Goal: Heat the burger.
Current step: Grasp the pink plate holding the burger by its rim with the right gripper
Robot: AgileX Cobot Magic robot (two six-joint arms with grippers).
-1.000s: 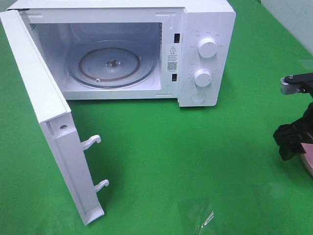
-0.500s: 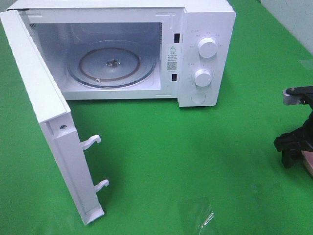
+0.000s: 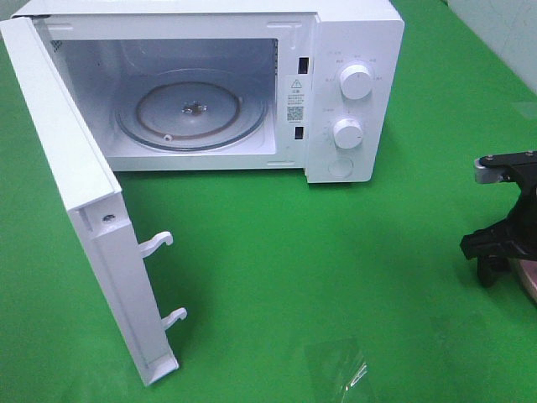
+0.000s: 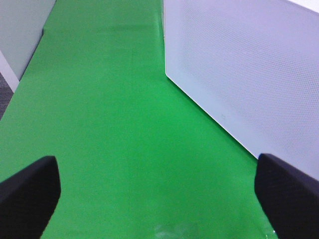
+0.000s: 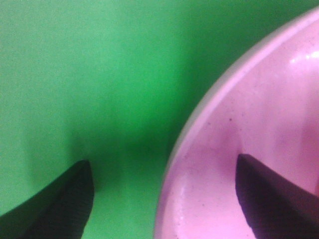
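Burger: not visible in any view. Right pincer (image 5: 163, 168), at 3 o'clock on the counter (image 3: 336, 269), is spread and straddles the rim of the pink plate (image 5: 259, 99). Left pincer (image 4: 157, 167) is spread over the counter beside a white perforated panel (image 4: 249, 64).

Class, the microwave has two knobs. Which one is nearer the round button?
The lower knob: it sits just above the button, while the upper knob is higher up, farther from it.

White box-shaped microwave oven (image 3: 352, 50), upper frame: smooth, semi-gloss casing | round clear glass turntable (image 3: 191, 113): glossy | green table covering (image 3: 319, 277): matt, cloth-like | pink round plate (image 5: 259, 129), right edge: smooth, glossy
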